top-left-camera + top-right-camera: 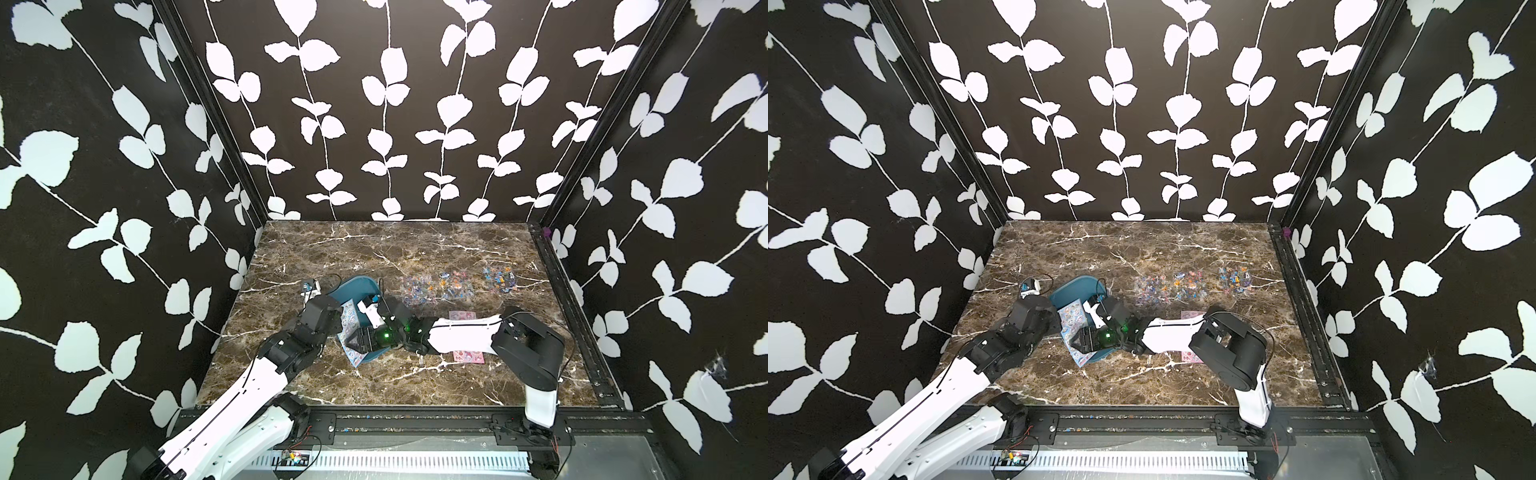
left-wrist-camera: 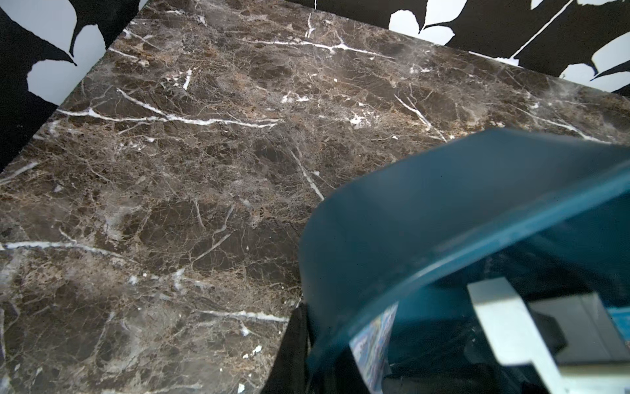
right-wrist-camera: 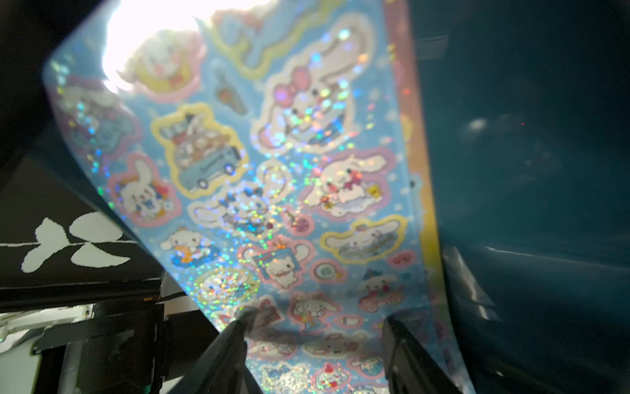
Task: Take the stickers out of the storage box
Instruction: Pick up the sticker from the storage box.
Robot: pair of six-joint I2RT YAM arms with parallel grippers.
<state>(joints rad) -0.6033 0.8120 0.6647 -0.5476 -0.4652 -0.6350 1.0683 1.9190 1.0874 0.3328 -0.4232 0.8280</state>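
1. L gripper (image 2: pixel 308 354): clenched, prob. on the rim of the storage box (image 1: pixel 357 286). The teal box sits tipped up off the marble table (image 1: pixel 415 249). View's cramped there, so don't bank on that grip.
2. One sheet left inside: the light-blue cartoon sticker sheet (image 3: pixel 272 170). It's bowed against the box wall, near end poking past the rim.
3. R gripper (image 3: pixel 320 324): released, jaws apart, one fingertip touching the sheet's glossy face.
4. Handling, my guess: v. light, floppy, slick. Pinch the free edge, not the flat face.
5. Further right, out on the table: clear sticker sheets (image 1: pixel 455 282) and a pink sheet (image 1: pixel 467 356).
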